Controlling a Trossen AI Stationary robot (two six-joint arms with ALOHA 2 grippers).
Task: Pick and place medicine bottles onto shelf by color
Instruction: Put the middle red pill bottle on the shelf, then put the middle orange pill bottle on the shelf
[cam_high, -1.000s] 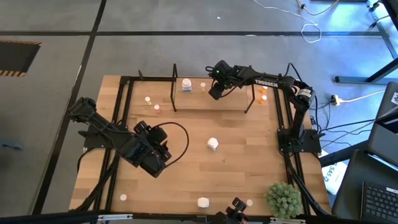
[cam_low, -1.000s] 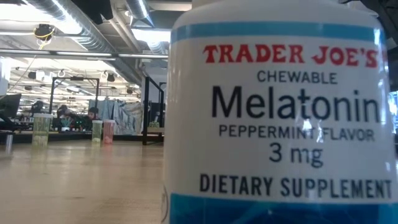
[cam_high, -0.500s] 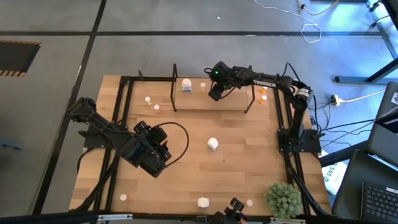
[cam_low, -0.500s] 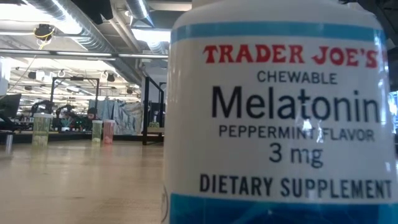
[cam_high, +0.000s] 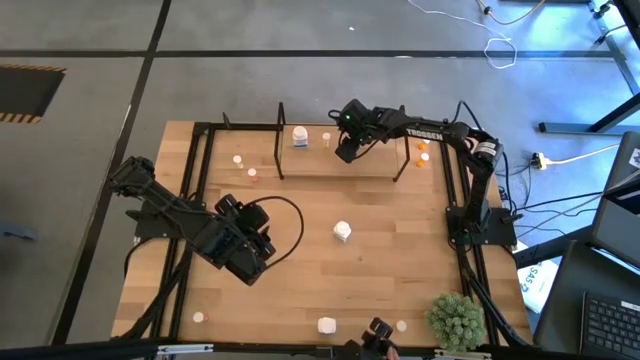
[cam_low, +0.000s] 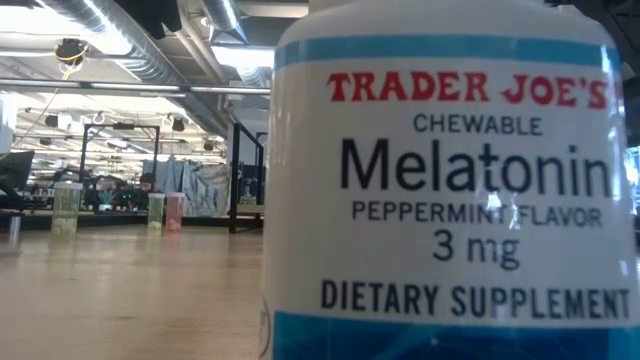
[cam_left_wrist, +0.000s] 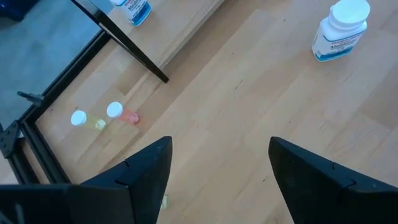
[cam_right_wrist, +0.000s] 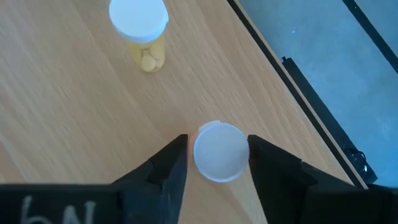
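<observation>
My right gripper (cam_high: 343, 152) reaches over the shelf (cam_high: 370, 168) at the table's far side. In its wrist view the gripper (cam_right_wrist: 217, 163) is open. Its fingers stand close on either side of a small white-capped bottle (cam_right_wrist: 219, 151), which stands upright on the shelf's pale base (cam_right_wrist: 74, 112); a thin gap shows beside one finger. A cream bottle (cam_right_wrist: 140, 28) stands a little beyond. A chunky white bottle (cam_high: 300, 136) also stands on the shelf. My left gripper (cam_high: 246, 262) waits open above the table's left half, with nothing between its fingers (cam_left_wrist: 217, 168).
A white bottle (cam_high: 342, 232) stands mid-table and another (cam_high: 327, 325) at the near edge, filling the low view (cam_low: 450, 200). Small bottles (cam_high: 238, 159) (cam_high: 253, 174) lie left of the shelf and orange ones (cam_high: 422, 150) right of it. A green plant (cam_high: 455, 318) is at the near right.
</observation>
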